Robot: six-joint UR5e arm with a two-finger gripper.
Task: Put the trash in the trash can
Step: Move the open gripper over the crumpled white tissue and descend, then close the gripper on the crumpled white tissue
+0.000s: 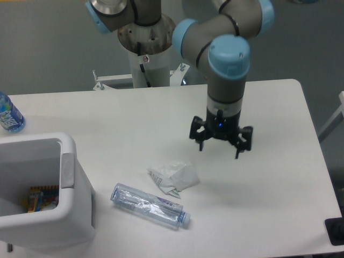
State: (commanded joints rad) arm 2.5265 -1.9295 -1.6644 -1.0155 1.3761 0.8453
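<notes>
Black two-finger end effector point(219, 150) is spread wide, fingers pointing down, nothing between them and touching nothing; it hangs over the white counter point(269, 177), up and to the right of the trash. A blue light glows on its body. Crumpled white paper wad with faint print point(173, 178) sits on the counter near mid-frame, lower left of the end effector and apart from it. Crushed clear plastic bottle with a pale label point(150, 206) lies flat on its side just below the wad, close to it; can't tell if they touch. Bottle's long axis runs diagonally, upper left to lower right, cap end pointing lower right toward the front edge of the counter, base end toward the bin. Large white plastic rectangular trash can with thick rounded rim point(72, 161) stands at the lower left, grey panel on its right-facing side, open top up; some coloured items are visible inside at the bottom. Bottle's base end is near the bin's right wall but apart from it. Uncrushed bottle with a bright blue label point(8, 115) stands at the far left edge, behind the bin, partly cut off by the frame.
</notes>
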